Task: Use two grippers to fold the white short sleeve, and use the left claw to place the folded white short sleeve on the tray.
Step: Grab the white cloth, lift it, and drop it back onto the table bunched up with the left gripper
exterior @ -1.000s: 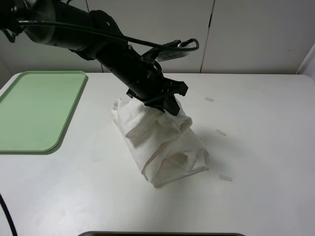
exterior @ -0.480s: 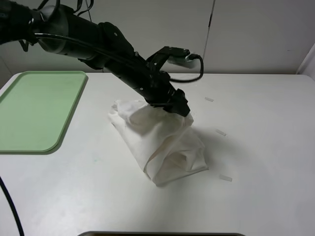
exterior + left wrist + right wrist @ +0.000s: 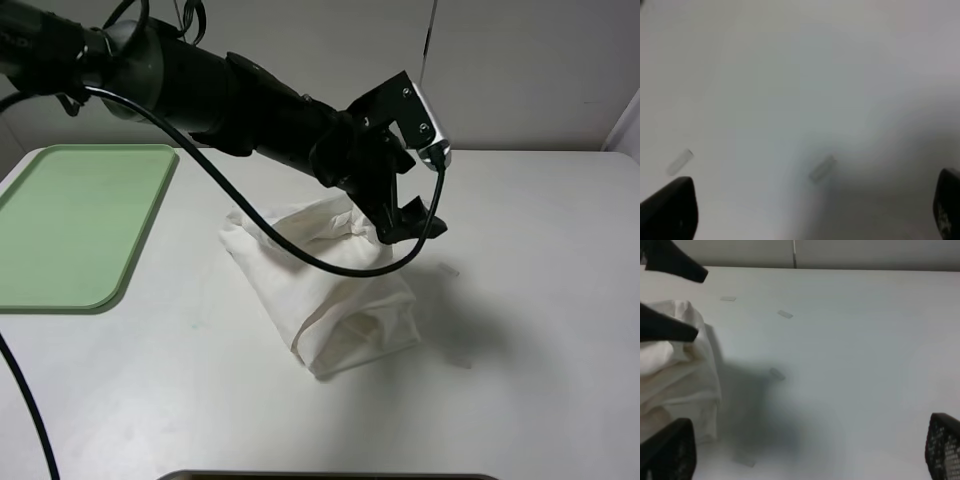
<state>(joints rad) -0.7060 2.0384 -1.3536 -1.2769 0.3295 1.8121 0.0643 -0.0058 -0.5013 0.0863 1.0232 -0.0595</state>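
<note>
The left gripper (image 3: 410,220) hung with its jaws spread wide and nothing between them, lifted just clear of the white short sleeve (image 3: 325,290). In its wrist view only bare counter (image 3: 790,75) and two small tape strips (image 3: 822,168) lay below its fingertips (image 3: 670,207). The right gripper (image 3: 805,450) also stood wide open and empty, off the shirt's side.

The white short sleeve lay as a loosely folded, rumpled bundle directly beneath and behind the left gripper, resting on the counter. The tray (image 3: 75,225) sat well apart from the gripper, back along its arm beyond the shirt, at the counter's edge. Open counter stretched ahead of the gripper.
</note>
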